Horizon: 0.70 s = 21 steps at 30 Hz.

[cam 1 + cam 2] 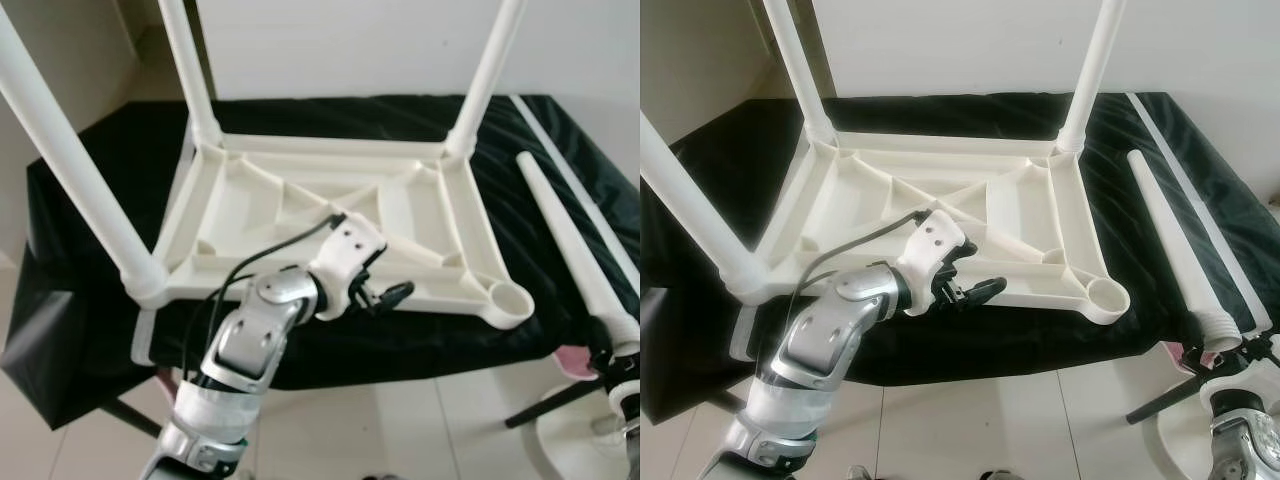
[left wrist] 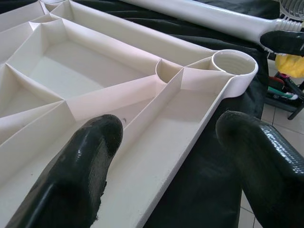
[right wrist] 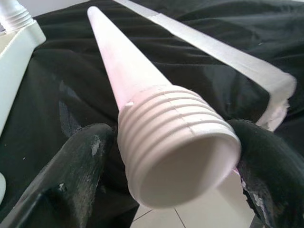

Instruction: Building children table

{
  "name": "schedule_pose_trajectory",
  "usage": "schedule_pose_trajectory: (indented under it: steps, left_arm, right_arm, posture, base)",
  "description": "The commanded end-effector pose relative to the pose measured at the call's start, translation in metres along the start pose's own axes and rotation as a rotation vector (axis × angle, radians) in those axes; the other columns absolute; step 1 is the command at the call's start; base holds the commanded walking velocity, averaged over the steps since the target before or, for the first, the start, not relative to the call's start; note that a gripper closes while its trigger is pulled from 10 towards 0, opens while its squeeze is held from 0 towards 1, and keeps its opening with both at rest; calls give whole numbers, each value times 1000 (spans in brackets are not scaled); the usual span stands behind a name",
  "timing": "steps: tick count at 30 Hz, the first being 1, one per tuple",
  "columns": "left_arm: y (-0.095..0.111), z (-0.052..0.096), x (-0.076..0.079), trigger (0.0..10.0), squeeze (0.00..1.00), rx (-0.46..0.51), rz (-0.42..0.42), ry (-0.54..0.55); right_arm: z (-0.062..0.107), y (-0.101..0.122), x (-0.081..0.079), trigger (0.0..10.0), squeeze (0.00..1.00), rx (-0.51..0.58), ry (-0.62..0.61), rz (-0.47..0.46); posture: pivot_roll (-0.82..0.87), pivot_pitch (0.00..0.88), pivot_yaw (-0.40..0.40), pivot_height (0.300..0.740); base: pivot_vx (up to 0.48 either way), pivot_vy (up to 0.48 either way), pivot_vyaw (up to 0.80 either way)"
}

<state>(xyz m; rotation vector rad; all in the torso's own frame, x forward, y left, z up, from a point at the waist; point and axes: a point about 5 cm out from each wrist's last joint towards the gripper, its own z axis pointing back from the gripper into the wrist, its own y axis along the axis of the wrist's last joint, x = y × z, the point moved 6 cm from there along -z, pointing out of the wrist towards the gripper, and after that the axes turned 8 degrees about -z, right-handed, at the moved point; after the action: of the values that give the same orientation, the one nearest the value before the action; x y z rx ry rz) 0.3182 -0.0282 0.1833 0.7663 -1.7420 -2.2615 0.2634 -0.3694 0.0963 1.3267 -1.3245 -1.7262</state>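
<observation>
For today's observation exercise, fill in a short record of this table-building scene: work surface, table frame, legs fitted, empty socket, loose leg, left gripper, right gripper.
work surface: black cloth over a stand
table frame: white tabletop, upside down on the cloth
legs fitted: three, standing up
empty socket: round corner socket, nearest the robot's right
loose leg: white threaded leg lying on the cloth
left gripper: open, at the frame's near edge
right gripper: fingers either side of the leg's threaded end

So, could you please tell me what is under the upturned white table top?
The table top lies on a black cloth draped over some support. That cloth hides the support; a dark leg shows below its edge.
</observation>
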Motion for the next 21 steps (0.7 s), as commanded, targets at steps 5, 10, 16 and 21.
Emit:
schedule_pose_trajectory:
  steps: [5,10,16,21]
  left_arm:
    - [2,0,-11,10000,0,-5,-19,95]
    - [2,0,-12,10000,0,-4,-22,98]
    - [4,-1,-12,10000,0,-1,-26,97]
    - [6,-3,-11,10000,0,7,-30,90]
  right_arm:
    - [-7,-6,-4,8471,0,-27,29,28]
    - [-12,-3,-9,0,0,-24,43,37]
    - [-24,6,-19,10000,0,-29,65,119]
    - [-39,13,-33,10000,0,-72,102,348]
  posture:
    - [-64,66,-6,740]
    - [-62,59,-8,740]
    - [-66,45,-4,740]
    - [-72,38,-2,740]
  base:
    - [0,0,0]
    - [0,0,0]
    - [0,0,0]
    - [0,0,0]
